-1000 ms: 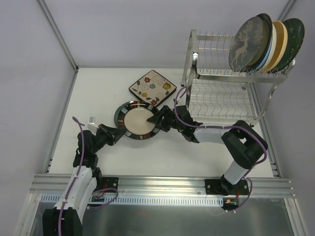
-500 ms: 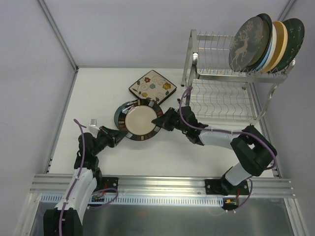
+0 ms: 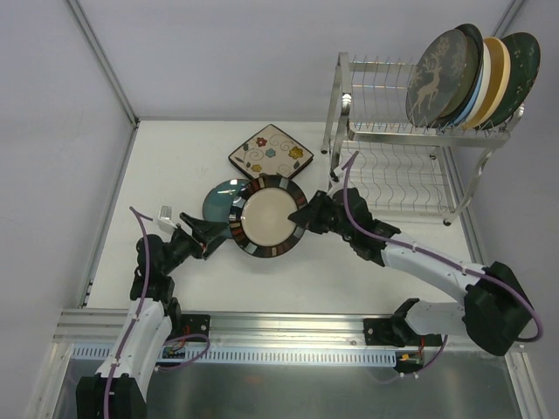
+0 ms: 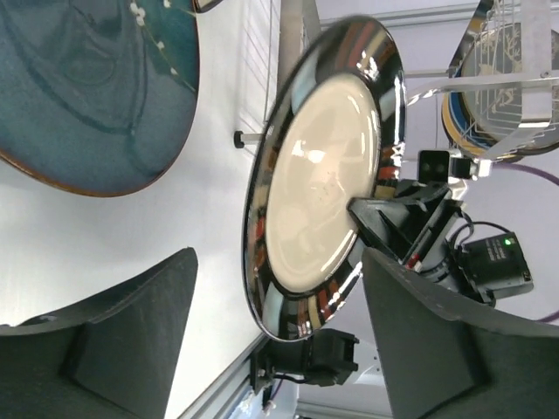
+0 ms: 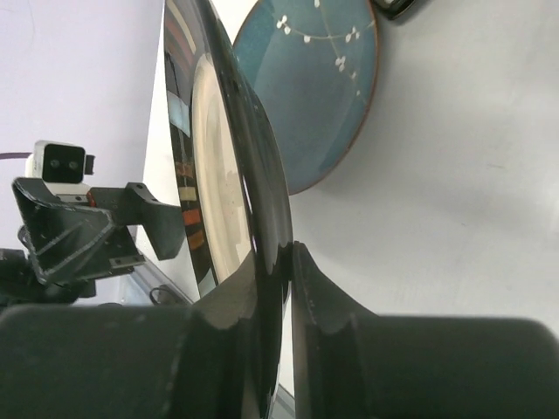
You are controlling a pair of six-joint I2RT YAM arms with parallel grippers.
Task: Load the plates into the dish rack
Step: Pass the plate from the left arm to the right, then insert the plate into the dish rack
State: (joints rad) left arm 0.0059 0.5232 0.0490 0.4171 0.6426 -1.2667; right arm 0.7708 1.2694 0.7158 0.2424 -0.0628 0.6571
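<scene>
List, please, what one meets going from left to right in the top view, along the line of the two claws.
left claw → brown-rimmed plate → right claw → dish rack

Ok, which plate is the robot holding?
Find the shiny rack on the right. Just left of its lower shelf, the jaws of the right arm pinch a round plate. Only it has a cream middle and dark patterned rim; the teal plate beside it lies flat.

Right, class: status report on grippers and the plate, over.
Left gripper open, not gripping. Right gripper shut on brown-rimmed plate rim, plate tilted. Nothing blocking dish rack.
</scene>
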